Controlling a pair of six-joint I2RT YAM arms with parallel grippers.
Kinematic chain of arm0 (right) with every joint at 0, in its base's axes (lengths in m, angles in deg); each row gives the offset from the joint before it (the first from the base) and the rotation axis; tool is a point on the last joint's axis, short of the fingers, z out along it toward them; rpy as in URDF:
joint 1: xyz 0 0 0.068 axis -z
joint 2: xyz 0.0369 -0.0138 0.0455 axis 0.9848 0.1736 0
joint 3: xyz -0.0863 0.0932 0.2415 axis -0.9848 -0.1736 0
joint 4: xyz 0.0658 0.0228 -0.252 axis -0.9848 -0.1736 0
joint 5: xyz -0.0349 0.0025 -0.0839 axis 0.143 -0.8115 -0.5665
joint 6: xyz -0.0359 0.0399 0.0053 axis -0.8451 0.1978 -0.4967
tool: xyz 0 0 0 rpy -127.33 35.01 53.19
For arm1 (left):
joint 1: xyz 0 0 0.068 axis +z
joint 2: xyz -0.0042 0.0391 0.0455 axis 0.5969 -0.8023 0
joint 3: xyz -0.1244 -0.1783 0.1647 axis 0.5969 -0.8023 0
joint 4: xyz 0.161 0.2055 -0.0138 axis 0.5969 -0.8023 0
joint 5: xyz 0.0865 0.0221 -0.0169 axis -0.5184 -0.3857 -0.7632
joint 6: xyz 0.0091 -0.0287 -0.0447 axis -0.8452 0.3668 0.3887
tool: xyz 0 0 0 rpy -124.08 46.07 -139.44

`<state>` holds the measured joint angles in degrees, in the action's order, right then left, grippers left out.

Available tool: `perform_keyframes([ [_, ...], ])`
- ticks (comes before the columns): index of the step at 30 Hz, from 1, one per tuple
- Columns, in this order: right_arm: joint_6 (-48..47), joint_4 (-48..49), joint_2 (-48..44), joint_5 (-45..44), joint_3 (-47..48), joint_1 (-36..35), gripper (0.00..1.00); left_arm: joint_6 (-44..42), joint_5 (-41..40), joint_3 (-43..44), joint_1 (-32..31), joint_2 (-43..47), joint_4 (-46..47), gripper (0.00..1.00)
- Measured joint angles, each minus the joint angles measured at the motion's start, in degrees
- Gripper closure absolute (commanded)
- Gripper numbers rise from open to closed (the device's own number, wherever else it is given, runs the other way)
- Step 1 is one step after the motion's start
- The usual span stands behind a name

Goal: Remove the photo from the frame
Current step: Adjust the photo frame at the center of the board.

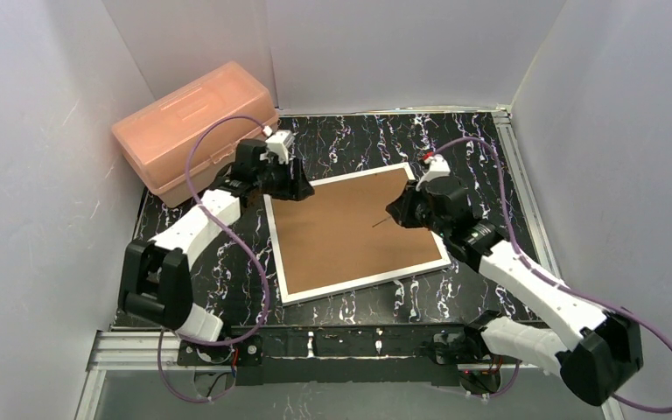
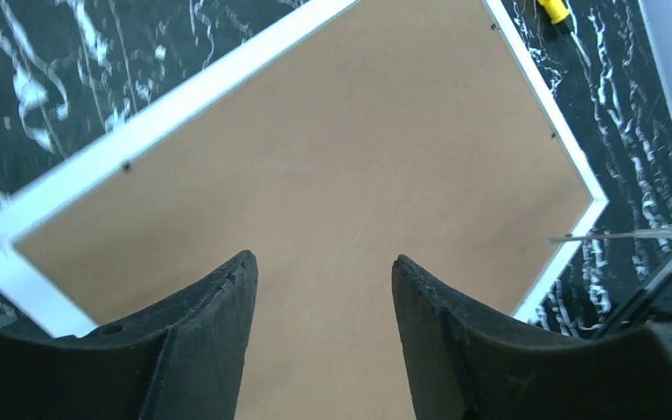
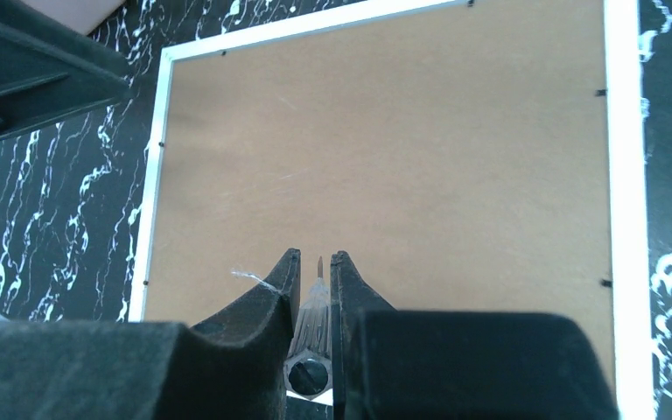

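Note:
The frame (image 1: 354, 234) lies face down on the black marbled table, its brown fibreboard back (image 2: 332, 131) up inside a thin white border (image 3: 626, 175). The photo is hidden under that back. My left gripper (image 2: 324, 262) hovers over the frame's far-left corner (image 1: 302, 188), open, with nothing between its fingers. My right gripper (image 3: 317, 255) is shut on a thin screwdriver with a clear handle (image 3: 313, 311). It is over the right part of the back, and the tool's tip (image 1: 379, 224) points toward the middle of the board.
A pink plastic box (image 1: 194, 131) stands at the far left, just behind the left arm. A small yellow object (image 2: 556, 10) lies on the table beyond the frame's far-right side. White walls close in on three sides. A metal rail (image 1: 525, 201) runs along the right edge.

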<state>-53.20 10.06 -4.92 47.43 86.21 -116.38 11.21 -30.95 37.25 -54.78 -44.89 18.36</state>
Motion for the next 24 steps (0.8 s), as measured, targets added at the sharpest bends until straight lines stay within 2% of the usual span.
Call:
perform_keyframes([
  [4,0.72,-3.45,-6.03,-3.02,-0.28,0.00,0.99,-9.14,1.97,7.19,-0.61,-7.23,-1.44,0.23],
  [6,0.70,-4.87,-8.57,-3.85,-0.28,0.00,0.99,-13.38,2.16,10.82,-0.81,-10.93,-3.32,0.10],
  [7,0.70,-5.46,-9.42,-4.13,-0.28,0.00,0.99,-15.72,2.10,13.00,-0.85,-13.03,-4.66,0.09],
  [15,0.44,-8.98,-14.43,-5.75,-0.28,0.00,0.99,-29.03,1.99,28.79,-2.36,-27.89,-15.23,0.18],
  [20,-0.48,-10.05,-14.47,-6.19,-0.26,0.00,0.99,-33.16,2.73,38.71,-2.99,-36.39,-20.79,0.33],
  [24,-1.05,-11.41,-14.38,-6.05,-0.26,0.00,0.99,-34.67,4.09,45.92,-3.08,-42.64,-24.09,0.32],
])
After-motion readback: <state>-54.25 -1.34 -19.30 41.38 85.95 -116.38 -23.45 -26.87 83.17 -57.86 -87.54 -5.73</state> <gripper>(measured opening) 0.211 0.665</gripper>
